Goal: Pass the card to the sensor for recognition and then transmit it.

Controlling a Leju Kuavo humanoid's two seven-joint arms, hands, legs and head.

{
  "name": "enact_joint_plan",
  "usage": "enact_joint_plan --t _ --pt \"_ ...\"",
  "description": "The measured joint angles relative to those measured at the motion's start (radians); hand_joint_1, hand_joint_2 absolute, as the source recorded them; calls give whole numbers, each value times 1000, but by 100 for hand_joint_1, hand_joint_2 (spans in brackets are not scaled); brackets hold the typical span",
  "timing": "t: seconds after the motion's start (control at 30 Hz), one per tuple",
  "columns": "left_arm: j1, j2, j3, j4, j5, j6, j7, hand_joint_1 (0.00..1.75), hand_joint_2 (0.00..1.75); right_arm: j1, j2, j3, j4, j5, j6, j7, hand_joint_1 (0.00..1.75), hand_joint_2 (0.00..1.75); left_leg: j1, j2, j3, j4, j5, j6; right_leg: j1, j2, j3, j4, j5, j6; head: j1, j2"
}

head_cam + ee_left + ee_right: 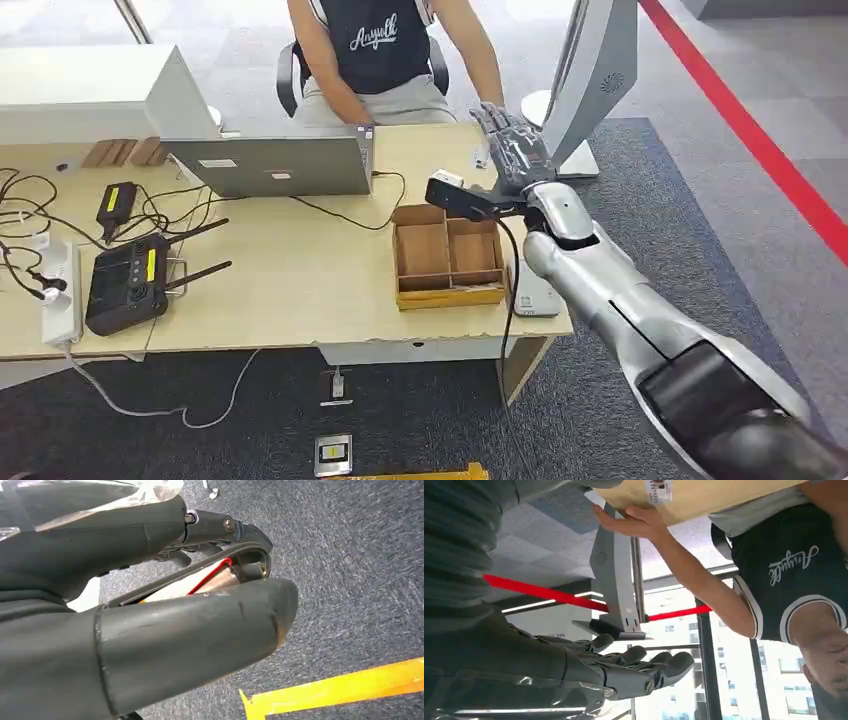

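White card (pixel 481 156) on table, just beside right hand (pixel 512 145), fingers (pixel 659 667) empty, extended

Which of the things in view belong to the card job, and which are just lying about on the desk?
Job:
card, lying on the desk
right hand, empty, near it
person's hand by the card
flat grey device at the desk's edge, possibly the sensor

Lying about:
laptop
cardboard tray
black controller
power strip

White card (pixel 482 157) lies flat on table's far edge
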Motion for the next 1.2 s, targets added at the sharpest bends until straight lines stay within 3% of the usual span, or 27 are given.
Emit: enact_joint_plan --t 0.2,0.4,0.63,1.2 --pt "0 0 0 0 12 0 6 0 0 32 -23 -14 -62 -37 17 -12 0 175 0 0 0 0 0 0 0 0 0 0 0 0 0 0" --pt "2 1 0 0 29 0 9 0 0 173 -106 -31 -301 -13 114 50 0 175 0 0 0 0 0 0 0 0 0 -1 0 0 0 0" --pt "2 6 0 0 55 4 16 0 0 348 -183 -57 -554 -7 167 41 0 175 0 0 0 0 -1 0 0 0 0 -1 0 0 0 0" --pt "1 9 0 0 62 2 23 0 0 503 -226 -72 -751 0 204 16 0 175 0 0 0 0 -1 0 0 0 0 -1 0 0 0 0"
